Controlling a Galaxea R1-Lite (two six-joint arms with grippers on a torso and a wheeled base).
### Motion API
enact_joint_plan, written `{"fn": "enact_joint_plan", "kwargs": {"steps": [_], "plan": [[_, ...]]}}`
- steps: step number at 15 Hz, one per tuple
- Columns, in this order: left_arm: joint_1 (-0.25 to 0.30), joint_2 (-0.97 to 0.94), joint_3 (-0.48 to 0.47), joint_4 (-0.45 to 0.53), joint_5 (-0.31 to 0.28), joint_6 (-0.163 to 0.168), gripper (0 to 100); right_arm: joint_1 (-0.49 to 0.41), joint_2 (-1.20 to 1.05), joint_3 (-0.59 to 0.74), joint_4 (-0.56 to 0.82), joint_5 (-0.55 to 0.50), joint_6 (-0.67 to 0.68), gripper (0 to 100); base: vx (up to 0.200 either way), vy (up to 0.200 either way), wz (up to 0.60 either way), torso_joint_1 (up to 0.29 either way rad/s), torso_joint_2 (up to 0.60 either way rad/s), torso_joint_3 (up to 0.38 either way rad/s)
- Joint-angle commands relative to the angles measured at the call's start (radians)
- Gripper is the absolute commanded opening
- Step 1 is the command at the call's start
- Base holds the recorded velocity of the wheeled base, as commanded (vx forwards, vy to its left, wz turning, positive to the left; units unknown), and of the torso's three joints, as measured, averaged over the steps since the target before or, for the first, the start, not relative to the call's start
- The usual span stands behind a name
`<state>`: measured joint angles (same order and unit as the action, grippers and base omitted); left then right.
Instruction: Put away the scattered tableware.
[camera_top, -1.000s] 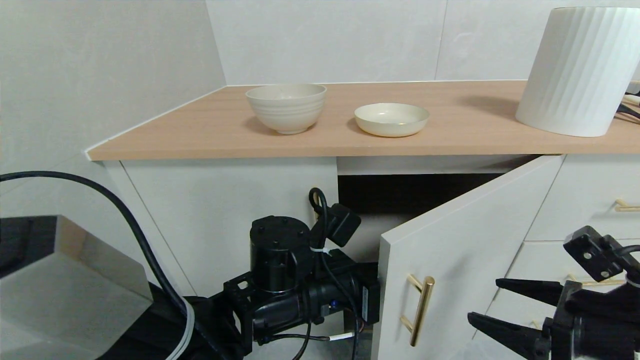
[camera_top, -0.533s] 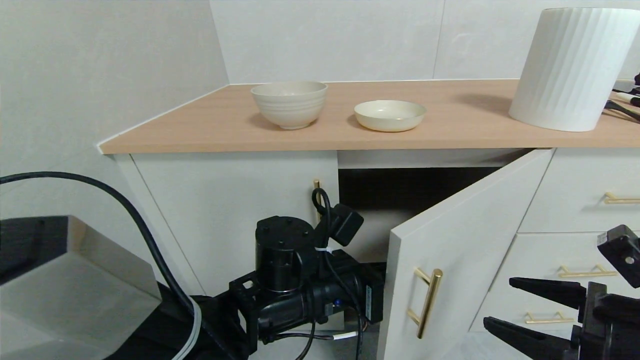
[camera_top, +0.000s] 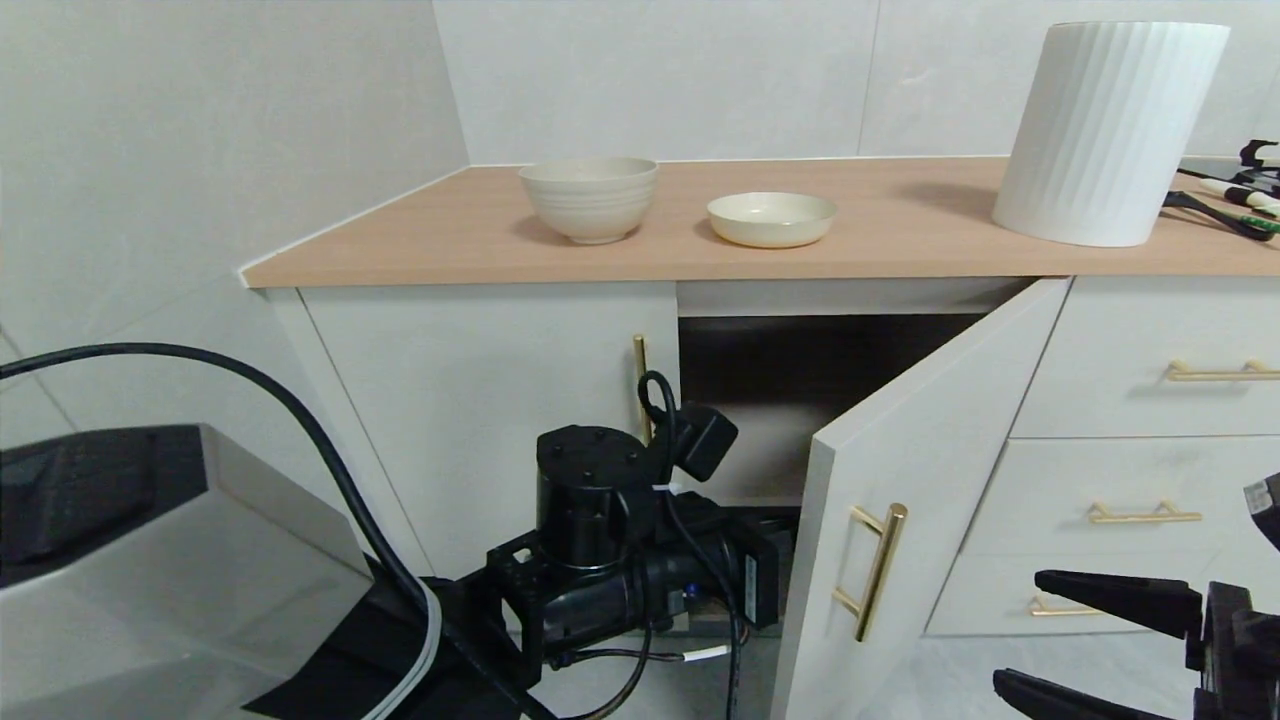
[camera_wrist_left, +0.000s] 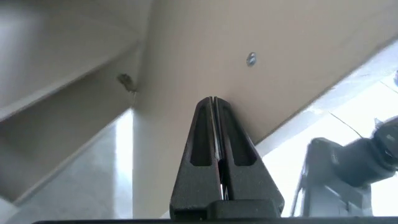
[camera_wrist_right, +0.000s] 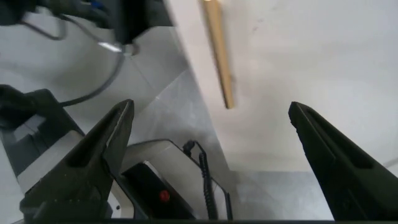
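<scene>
Jaws of the right gripper (camera_top: 1020, 630) gape wide, empty, just before the door (camera_top: 930, 450) handle (camera_top: 877, 572); the left gripper (camera_wrist_left: 213, 102) is pinched closed on nothing behind that door. Bowl (camera_top: 588, 197) and dish (camera_top: 771, 218) sit high beyond both, on the counter (camera_top: 900, 250). Best push the door fully aside first (it looks half open), then rise clear of the counter edge.

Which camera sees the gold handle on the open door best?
The head view: the whole gold handle shows, upright on the open cabinet door. The right wrist view catches just one end close up. The left wrist view faces a plain panel.
</scene>
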<state>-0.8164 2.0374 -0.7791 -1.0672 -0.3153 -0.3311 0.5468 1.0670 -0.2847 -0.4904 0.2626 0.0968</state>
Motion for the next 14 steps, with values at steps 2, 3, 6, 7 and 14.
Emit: {"fn": "enact_joint_plan", "kwargs": {"steps": [2,3,6,7,14], "plan": [[-0.003,0.009,-0.022,0.023,-0.002,0.000,0,0.001,-0.015,-0.001,0.000,0.000,0.000,100,-0.200,0.000,0.00,0.012,0.00,-0.002],[-0.003,0.036,-0.072,0.052,-0.002,0.000,0,0.001,-0.021,-0.001,0.000,0.000,0.000,100,-0.200,0.000,0.00,0.017,0.00,0.002],[-0.003,0.063,-0.138,0.102,-0.002,0.000,0,0.019,-0.044,-0.001,0.000,-0.002,0.001,100,0.000,0.000,0.00,0.000,0.00,0.000],[-0.003,0.067,-0.170,0.141,-0.002,0.000,0,0.045,-0.061,-0.002,0.013,-0.003,0.011,100,0.000,0.000,0.00,0.000,0.00,0.000],[-0.064,0.079,-0.284,0.231,0.002,0.000,0,0.116,-0.128,-0.054,0.115,0.001,0.014,100,0.000,0.000,0.00,0.000,0.00,0.000]]}}
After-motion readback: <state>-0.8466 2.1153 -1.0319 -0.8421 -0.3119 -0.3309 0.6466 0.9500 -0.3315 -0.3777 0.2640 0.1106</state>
